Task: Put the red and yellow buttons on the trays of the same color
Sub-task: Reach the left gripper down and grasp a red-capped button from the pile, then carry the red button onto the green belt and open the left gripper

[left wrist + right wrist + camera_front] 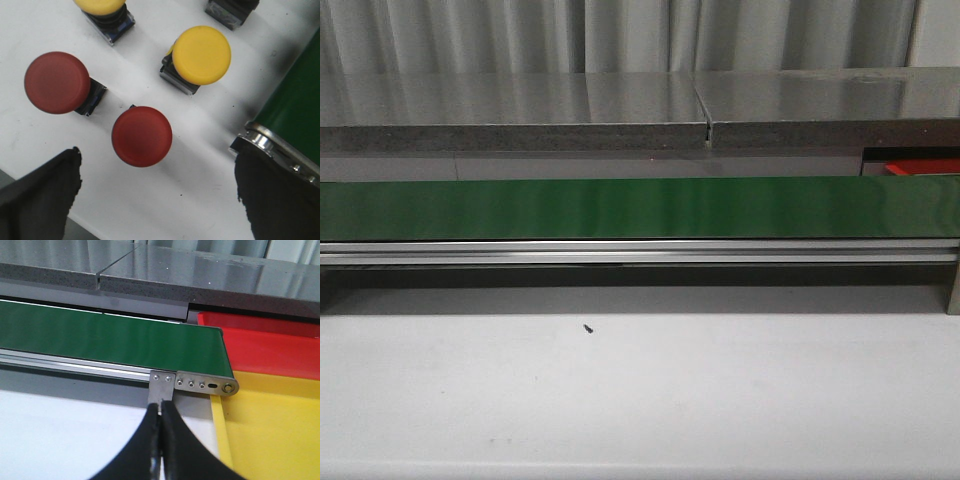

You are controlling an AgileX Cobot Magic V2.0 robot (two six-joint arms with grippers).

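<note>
My left gripper (157,200) was spread wide over the white table (200,190). A red button (142,136) sat just ahead, between my fingers (40,200). Another red button (57,82) and two yellow buttons (201,55) stood near it. My right gripper (161,450) was pressed together, holding nothing. The green belt (110,340) ran ahead of it, with the red tray (270,347) and yellow tray (275,430) beside it.

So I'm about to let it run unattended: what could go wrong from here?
1. The open left gripper hangs over a round red push button with a second red button and a yellow button close by; descending could knock a neighbour.
2. The red tray and yellow tray sit side by side, so an imprecise drop may land in the wrong colour.
</note>
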